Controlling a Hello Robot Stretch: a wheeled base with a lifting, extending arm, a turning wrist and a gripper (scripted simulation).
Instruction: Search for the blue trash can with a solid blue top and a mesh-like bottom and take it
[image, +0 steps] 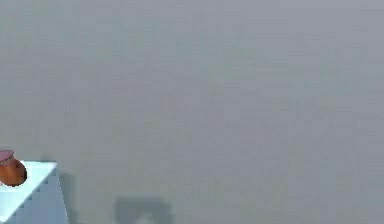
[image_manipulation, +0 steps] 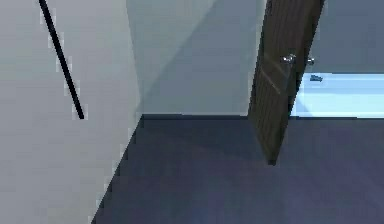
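The robot is facing a grey wall (image: 200, 90); turning toward the open door (image_manipulation: 285, 80) is seeming best. I cannot tell the state of the hand.

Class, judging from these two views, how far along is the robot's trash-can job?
Done: nothing visibly. In hand: the search; ahead are a grey wall and a brown pot on a white stand. Left: finding the trash can, perhaps beyond the open dark door, then taking it.

Brown pot (image: 11, 170) on white block (image: 40, 192); dark door (image_manipulation: 284, 75) ajar.
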